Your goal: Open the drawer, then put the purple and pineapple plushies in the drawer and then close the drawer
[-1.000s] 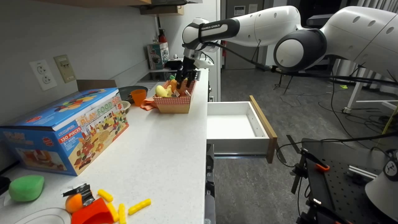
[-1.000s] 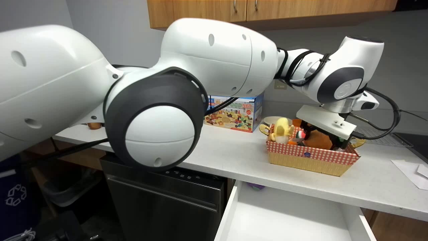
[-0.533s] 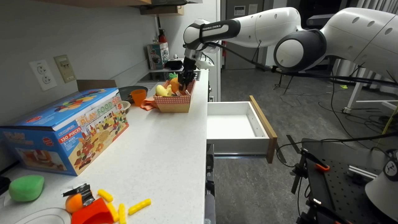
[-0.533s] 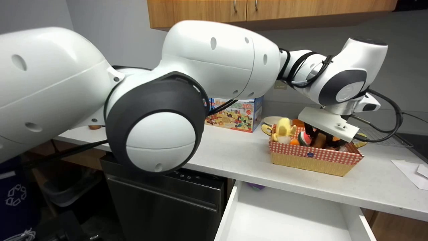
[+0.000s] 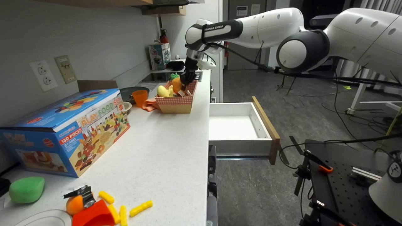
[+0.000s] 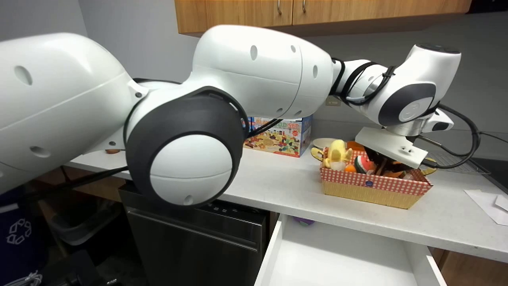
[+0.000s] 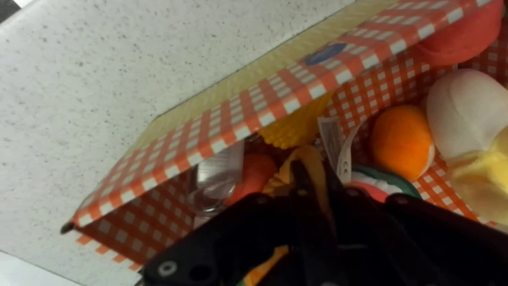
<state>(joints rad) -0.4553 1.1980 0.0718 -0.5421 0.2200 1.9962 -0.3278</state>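
My gripper [image 7: 312,165] reaches down into the checkered basket [image 6: 365,192], its fingers drawn together on folded orange-yellow fabric. That fabric seems to belong to the pineapple plushie [image 5: 176,83], whose orange body and green top bulge beside the fingers in an exterior view. In the wrist view a strip of the pineapple plushie [image 7: 317,172] shows between the fingertips; most of it is hidden behind them. The drawer [image 6: 345,262] stands pulled out below the counter. At its back corner, partly under the counter edge, lies the purple plushie [image 6: 303,221].
Around the grip, the basket holds a small orange [image 7: 403,141], a watermelon slice [image 6: 362,163], a yellow corn [image 7: 297,127] and a banana plush [image 6: 336,153]. An orange cup [image 5: 140,98] and the play food box [image 5: 94,135] share the counter [image 5: 169,150].
The jaws, wide around the plush a second ago, have come together. The pineapple plushie bulges out more in an exterior view. The arm and basket have shifted slightly; the drawer has not moved.
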